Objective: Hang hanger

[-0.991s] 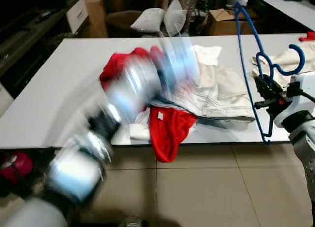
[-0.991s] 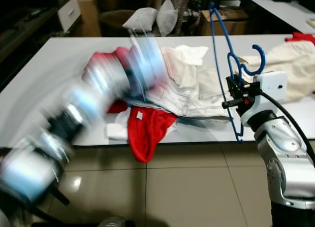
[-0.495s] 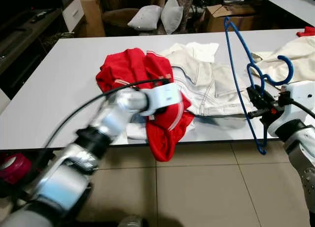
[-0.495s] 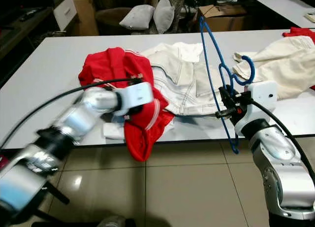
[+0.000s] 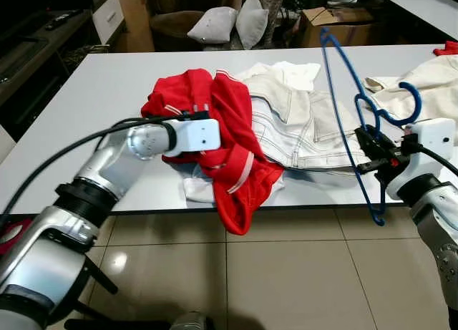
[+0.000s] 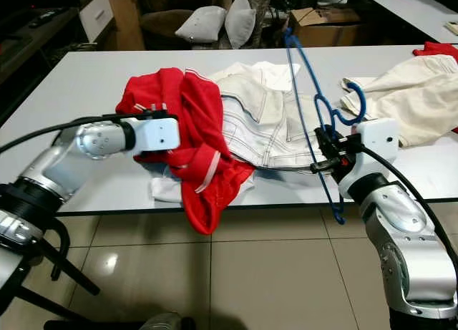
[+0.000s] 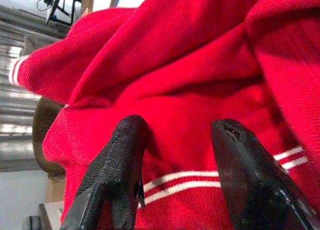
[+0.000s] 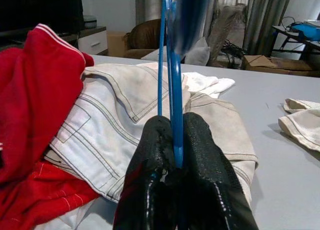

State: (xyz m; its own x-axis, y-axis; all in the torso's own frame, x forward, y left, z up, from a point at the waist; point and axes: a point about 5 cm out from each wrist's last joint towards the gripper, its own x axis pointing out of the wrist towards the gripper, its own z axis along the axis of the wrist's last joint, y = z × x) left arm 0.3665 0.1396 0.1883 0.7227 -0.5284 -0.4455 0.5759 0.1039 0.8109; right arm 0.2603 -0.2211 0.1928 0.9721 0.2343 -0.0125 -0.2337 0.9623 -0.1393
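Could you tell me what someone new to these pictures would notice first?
Probably the bright red striped garment heaped on the white table, spilling over its near edge, with the left gripper open against its cloth. Next, the thin blue wire hanger, held upright at the table's right end, pinched in the right gripper, beside the cream jeans.

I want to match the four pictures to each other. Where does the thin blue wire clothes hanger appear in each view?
Left eye view: thin blue wire clothes hanger stands upright at the right, in the right gripper.
Right eye view: right of centre, same grip.
Left wrist view: not in this picture; open fingers rest on the red garment.
Right wrist view: centre, pinched between the fingers.
Shared landmark: the red garment.
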